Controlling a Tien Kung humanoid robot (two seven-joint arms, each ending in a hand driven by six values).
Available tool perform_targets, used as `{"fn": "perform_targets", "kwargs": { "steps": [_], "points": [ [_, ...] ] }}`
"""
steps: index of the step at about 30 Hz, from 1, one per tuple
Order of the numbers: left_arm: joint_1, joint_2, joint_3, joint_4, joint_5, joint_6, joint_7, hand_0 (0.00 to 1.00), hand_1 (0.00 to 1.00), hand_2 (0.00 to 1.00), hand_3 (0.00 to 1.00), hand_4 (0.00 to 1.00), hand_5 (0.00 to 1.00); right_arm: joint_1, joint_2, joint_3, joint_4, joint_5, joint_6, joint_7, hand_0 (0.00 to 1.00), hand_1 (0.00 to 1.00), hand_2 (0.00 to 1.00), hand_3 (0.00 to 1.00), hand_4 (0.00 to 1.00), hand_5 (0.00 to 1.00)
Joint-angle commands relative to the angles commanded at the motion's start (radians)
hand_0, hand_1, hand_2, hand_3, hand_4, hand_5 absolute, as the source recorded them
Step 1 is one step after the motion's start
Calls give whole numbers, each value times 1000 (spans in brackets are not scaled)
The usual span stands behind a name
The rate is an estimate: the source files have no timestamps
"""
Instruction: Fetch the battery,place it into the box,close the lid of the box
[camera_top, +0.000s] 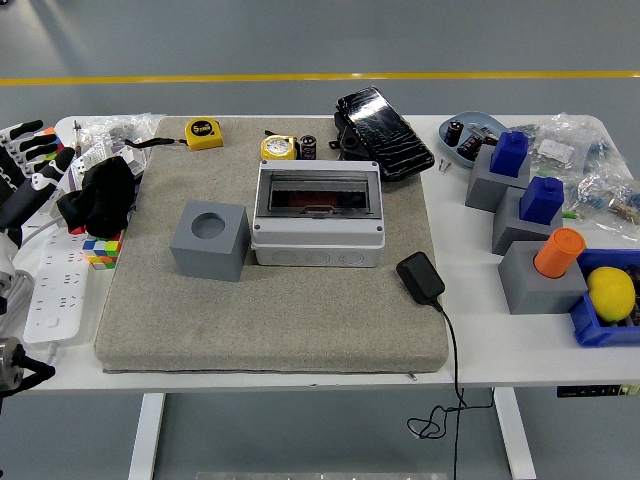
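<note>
The grey box (317, 212) stands in the middle of the grey mat, its smoky clear lid (318, 190) lying flat over it. A small black cylindrical battery (308, 147) stands upright behind the box, beside a yellow tape measure (279, 148). More small batteries lie in a grey-blue bowl (470, 134) at the back right. My left hand (28, 165) is at the picture's left edge, fingers spread and empty, far from box and battery. My right hand is out of view.
A grey cube with a round hole (209, 240) sits left of the box. A black charger (421, 278) lies on the mat's right edge, and a black pouch (383, 132) behind the box. Grey and blue blocks (520, 195) and a blue bin with a yellow ball (610, 294) crowd the right side. A power strip (52, 285) and black cloth (100, 195) lie left.
</note>
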Motion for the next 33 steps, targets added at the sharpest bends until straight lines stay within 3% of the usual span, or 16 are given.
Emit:
{"fn": "perform_targets", "kwargs": {
  "steps": [7,14,33],
  "points": [
    [-22,13,22,16,2,-2,3,507,651,628,661,998,370,8,-10,-4,0,-3,1,1,651,645,677,593,998,586],
    [-4,-12,41,15,-1,-4,4,507,651,629,658,998,373,-19,7,66,0,-36,-4,-8,651,645,677,594,998,586],
    [0,-2,49,23,-7,-6,9,500,645,629,657,998,375,-20,10,47,0,-17,-5,-1,651,645,677,594,998,588]
  ]
}}
